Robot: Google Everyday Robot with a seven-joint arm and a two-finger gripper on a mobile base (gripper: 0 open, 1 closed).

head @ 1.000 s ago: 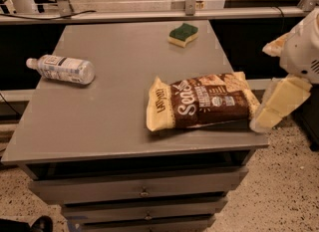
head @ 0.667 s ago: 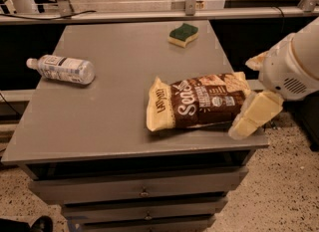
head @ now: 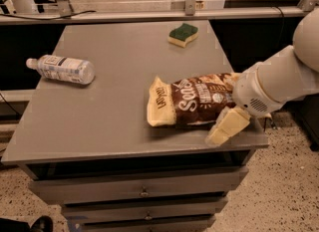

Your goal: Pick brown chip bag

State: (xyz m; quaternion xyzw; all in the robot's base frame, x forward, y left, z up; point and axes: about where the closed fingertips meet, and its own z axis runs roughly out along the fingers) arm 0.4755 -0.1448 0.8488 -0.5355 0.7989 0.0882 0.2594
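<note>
At the right edge of the grey table (head: 99, 126), the robot's cream-coloured gripper (head: 225, 122) sat against the right end of the large, crinkly brown chip bag (head: 192, 101) with pale yellow ends. Whether the jaws were open or closed could not be determined. The bag lay flat, extending leftward from the gripper. A clear plastic bottle (head: 62, 69) lay well apart to the left of the bag, and a green-and-yellow sponge (head: 182, 34) lay well apart toward the far edge.

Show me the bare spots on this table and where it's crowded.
Bare: the front-left stretch of the table, between the bottle and the brown chip bag, and the back-left corner between bottle and sponge. Crowded: the front-right edge, where the gripper sits against the bag's right end.
</note>
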